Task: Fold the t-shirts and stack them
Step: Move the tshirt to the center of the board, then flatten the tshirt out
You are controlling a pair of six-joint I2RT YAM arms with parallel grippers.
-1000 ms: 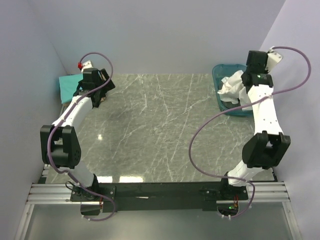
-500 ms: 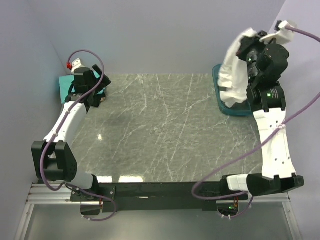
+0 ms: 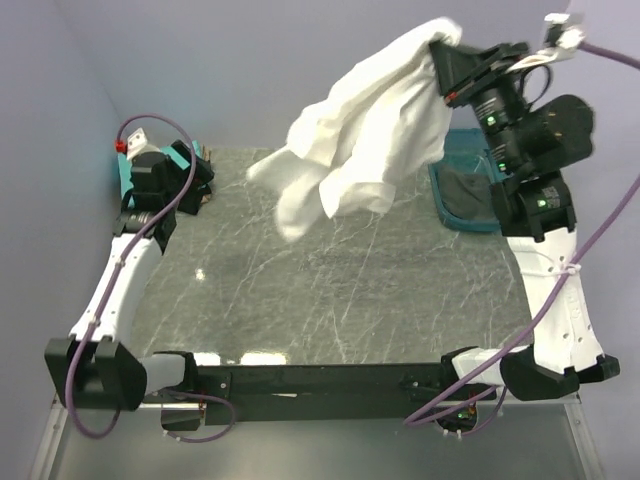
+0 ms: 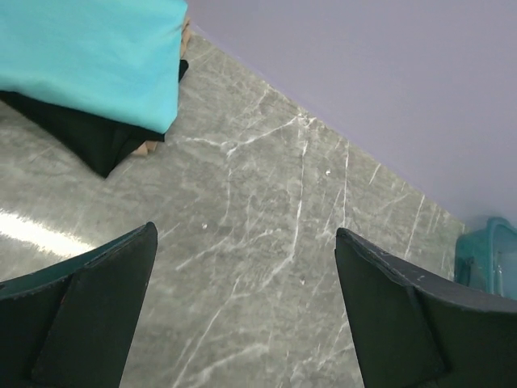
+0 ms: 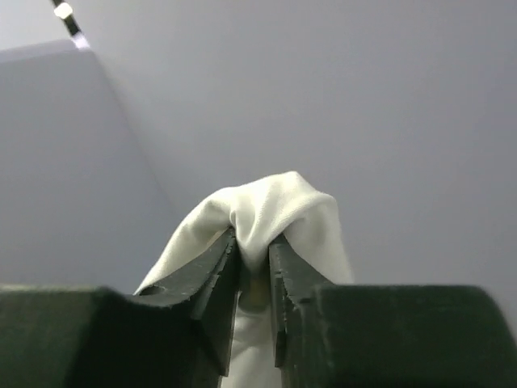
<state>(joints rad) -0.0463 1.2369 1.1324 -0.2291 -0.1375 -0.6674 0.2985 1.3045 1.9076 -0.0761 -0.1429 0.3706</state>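
Observation:
A white t-shirt hangs high in the air over the back of the table, billowing out to the left. My right gripper is raised above the tub and shut on a bunched fold of the white t-shirt; the cloth is pinched between the right gripper's jaws. A folded teal t-shirt lies on a black t-shirt at the table's back left corner. Just right of that pile, my left gripper hovers open over bare table, the left gripper holding nothing.
A translucent teal plastic tub stands at the back right with something dark inside; its corner shows as the tub in the left wrist view. The grey marble table meets lilac walls at the back and sides.
My right arm has swung up and left, pulling the white t-shirt out of the tub and flinging it over the table. The left arm has risen a little.

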